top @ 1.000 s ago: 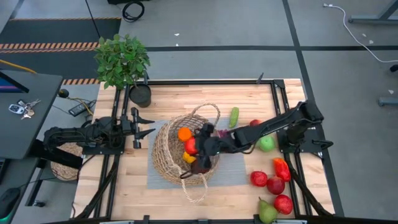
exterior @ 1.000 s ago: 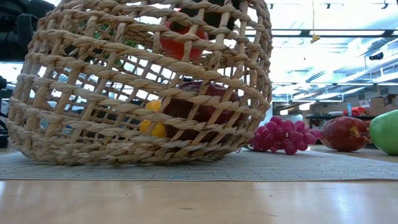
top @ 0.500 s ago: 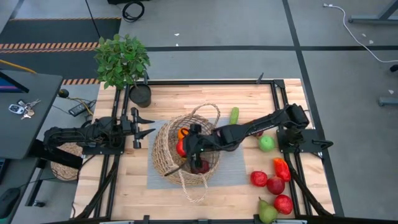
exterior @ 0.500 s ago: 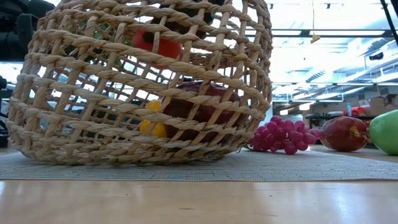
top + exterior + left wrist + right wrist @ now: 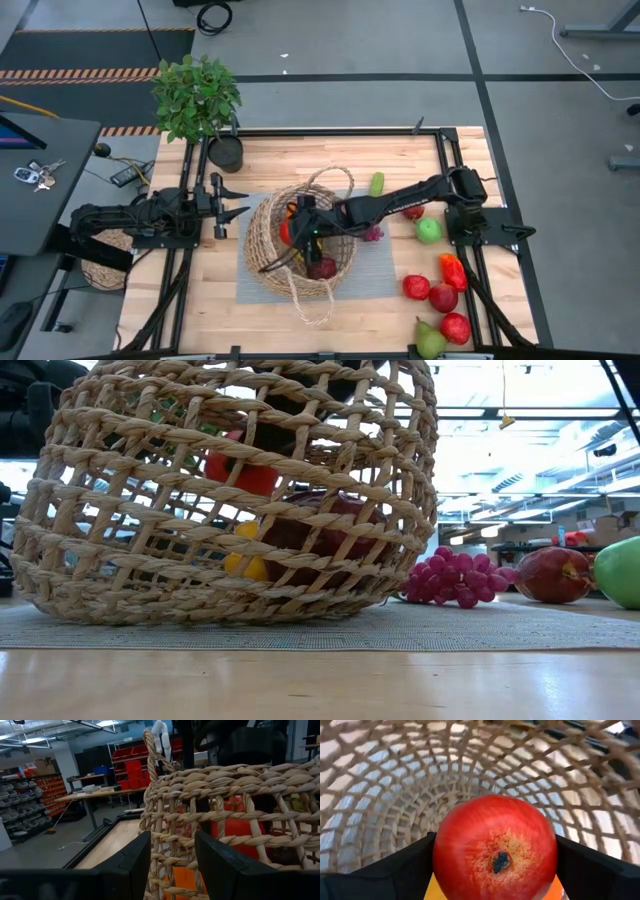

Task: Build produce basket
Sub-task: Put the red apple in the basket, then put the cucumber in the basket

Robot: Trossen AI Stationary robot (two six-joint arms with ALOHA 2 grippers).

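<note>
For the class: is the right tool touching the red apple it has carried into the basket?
Touching. The right wrist view shows the red apple filling the space between the right tool's two dark fingers, pressed against both, inside the basket.

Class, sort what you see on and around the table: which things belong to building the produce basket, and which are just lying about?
Belongs: basket, red apple in right pincer, grapes, green apple, pear, pepper.
Lying about: potted plant, keys.
</note>
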